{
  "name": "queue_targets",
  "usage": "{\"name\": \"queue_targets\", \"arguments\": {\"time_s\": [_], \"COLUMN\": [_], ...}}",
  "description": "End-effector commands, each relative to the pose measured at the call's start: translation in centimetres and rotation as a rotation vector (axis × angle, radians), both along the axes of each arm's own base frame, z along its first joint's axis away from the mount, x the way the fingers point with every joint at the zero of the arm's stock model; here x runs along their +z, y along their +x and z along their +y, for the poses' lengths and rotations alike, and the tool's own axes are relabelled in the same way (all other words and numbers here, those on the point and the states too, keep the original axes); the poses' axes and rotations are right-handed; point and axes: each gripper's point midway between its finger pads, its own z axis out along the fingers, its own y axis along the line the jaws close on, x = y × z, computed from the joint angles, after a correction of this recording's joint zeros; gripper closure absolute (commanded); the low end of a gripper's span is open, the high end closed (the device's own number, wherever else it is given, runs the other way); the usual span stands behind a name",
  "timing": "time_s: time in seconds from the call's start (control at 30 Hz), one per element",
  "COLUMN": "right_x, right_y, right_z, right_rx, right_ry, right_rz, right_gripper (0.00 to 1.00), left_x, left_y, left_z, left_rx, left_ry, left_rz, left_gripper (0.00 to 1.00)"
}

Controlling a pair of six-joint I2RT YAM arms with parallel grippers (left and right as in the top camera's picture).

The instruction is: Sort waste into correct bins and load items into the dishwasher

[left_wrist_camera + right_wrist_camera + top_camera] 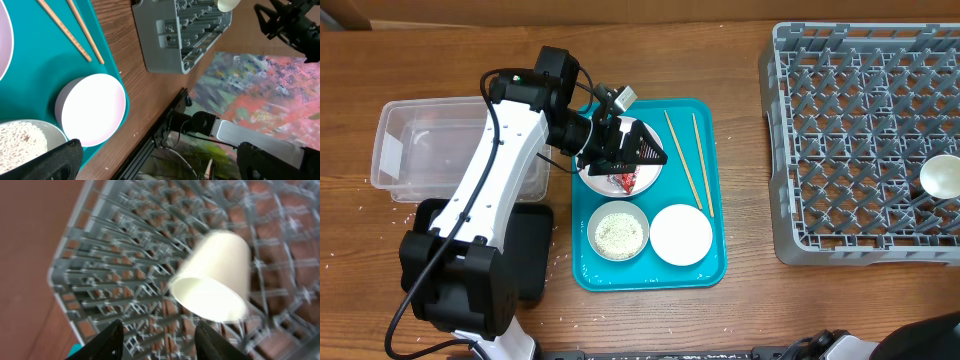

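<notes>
Overhead view: left gripper (642, 152) hovers over the plate (595, 184) at the back of the teal tray (712, 150), probably going for the red wrapper (623, 181) lying on the plate.
Left fingers (60, 160): spread wide, holding nothing.
Cup (215, 280): on its side in the dish rack (115, 265), right of the teal tray.
Right gripper (162, 347): fingers apart beside the cup, gripping nothing.
Clear tub (420, 145): left of the teal tray, within reach for waste.

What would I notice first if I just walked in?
The bright teal tray in the middle, with white bowls and chopsticks on it. The white left arm leans over its plate and red wrapper. To the right, a white cup sits in the grey rack.
</notes>
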Motion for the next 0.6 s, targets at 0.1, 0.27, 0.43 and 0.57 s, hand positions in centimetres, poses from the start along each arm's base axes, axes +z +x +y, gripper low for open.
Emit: {"name": "queue_targets", "arguments": {"time_s": [0.1, 0.27, 0.43, 0.57], "right_x": [-2.5, -4.4, -6.5, -7.0], "right_y": [0.4, 2.8, 2.5, 1.7], "right_z": [0.6, 0.1, -1.7, -2.4], "right_rx": [-0.055, -0.108, -0.207, -0.237], "right_ry": [0.037, 0.008, -0.009, -0.041], "right_rz": [0.121, 0.159, 0.229, 0.273], "right_gripper": [0.48, 0.46, 0.47, 0.61], "left_x": [0.9, 0.9, 0.9, 0.9], "left_y": [-0.1, -0.1, -0.2, -0.2], "left_z": [-0.4, -0.4, -0.4, -0.4], "left_rx": [-0.014, -0.014, -0.014, -0.013], "left_ry": [-0.008, -0.007, -0.006, -0.006], "left_rz": [-0.045, -0.043, -0.038, -0.037], "left_gripper": [0.0, 0.0, 0.0, 0.0]}}
